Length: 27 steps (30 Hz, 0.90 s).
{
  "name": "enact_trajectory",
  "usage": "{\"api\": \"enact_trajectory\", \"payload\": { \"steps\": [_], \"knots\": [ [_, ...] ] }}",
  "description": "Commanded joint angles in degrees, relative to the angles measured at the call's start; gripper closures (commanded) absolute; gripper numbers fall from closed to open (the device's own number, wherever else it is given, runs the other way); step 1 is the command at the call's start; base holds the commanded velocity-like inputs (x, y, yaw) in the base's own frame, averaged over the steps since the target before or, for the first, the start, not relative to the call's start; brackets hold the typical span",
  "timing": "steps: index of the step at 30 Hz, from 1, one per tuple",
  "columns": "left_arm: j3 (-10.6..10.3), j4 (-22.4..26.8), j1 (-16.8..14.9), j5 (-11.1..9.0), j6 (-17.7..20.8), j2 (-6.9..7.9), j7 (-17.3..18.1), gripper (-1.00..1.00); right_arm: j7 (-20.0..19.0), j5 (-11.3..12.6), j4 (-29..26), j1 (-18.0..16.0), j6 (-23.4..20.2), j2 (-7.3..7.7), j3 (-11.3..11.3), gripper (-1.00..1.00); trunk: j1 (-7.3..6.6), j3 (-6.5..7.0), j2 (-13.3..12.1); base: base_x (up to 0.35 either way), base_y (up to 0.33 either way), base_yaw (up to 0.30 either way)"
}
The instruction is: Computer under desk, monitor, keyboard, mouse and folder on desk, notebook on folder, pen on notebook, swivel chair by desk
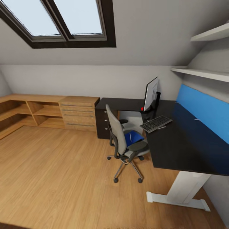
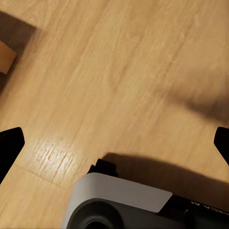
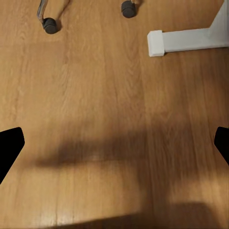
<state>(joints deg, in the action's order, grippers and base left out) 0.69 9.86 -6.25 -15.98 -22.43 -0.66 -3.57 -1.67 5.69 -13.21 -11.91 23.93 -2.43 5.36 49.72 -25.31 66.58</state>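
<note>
The robot is standing back on the pale wooden plank floor [image 1: 57,178], facing the long L-shaped glossy black tabletop [image 1: 178,149] on its white legs. The wide thin black-framed monitor [image 1: 150,94] is sitting on the tabletop near the inner corner, turned almost edge-on to the head camera, and the slim black-keyed keyboard in a grey frame [image 1: 156,123] is lying just in front of it, close to the tabletop's edge. The flat bright blue folder [image 1: 134,137] is resting on the seat of the grey upholstered swivel chair with black armrests and a chrome star base [image 1: 122,143], which is standing just beside the tabletop. I cannot make out the mouse, notebook, pen or computer tower.

Both wrist cameras are looking down at the floor. The left tool [image 2: 114,143] and the right tool [image 3: 114,143] are each spread wide and holding nothing, with only dark fingertips showing at the frame edges. The right wrist view is also catching a chair caster [image 3: 49,25] and the white foot of the tabletop's leg [image 3: 164,42].

The likeliest trouble: driving in could nudge the chair base, and since it rolls on casters, the chair would swing and the folder could slide off the seat. The white leg foot is jutting out and could catch the base. The keyboard, lying near the edge, could be swept off by a careless arm.
</note>
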Motion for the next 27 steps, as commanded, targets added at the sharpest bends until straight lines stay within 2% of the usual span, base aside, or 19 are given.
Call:
{"api": "enact_trajectory", "payload": {
  "steps": [1,8,17,22,27],
  "knots": [
    [0.0,0.0,0.0,0.0,-0.1,-0.03,-0.2,-1.0,-0.2,0.4,0.0,0.0,0.2,-0.03,0.2,-1.0,0.23,-0.33,0.5,0.0,0.0,-0.065],
    [-0.1,0.0,0.0,0.0,0.1,-0.04,-0.4,-1.0,-0.2,0.4,0.0,0.0,0.5,-0.03,0.2,-1.0,1.76,-2.04,3.3,0.0,0.0,-0.057],
    [-0.1,0.0,0.0,0.0,0.1,0.02,-0.5,-1.0,-0.2,0.4,0.1,0.0,0.8,-0.01,0.2,-1.0,1.76,-2.12,3.3,0.0,0.0,-0.212],
    [0.0,0.0,0.0,0.0,0.1,0.04,-0.5,-1.0,-0.2,0.4,0.1,0.0,0.7,-0.09,0.2,-1.0,2.64,-2.84,4.9,0.0,0.0,-0.053],
    [-0.1,0.0,0.0,0.0,0.0,0.06,-0.4,-1.0,-0.2,0.4,0.1,0.0,0.8,-0.11,0.2,-1.0,2.64,-2.84,4.9,0.0,0.0,-0.005]
  ]
}}
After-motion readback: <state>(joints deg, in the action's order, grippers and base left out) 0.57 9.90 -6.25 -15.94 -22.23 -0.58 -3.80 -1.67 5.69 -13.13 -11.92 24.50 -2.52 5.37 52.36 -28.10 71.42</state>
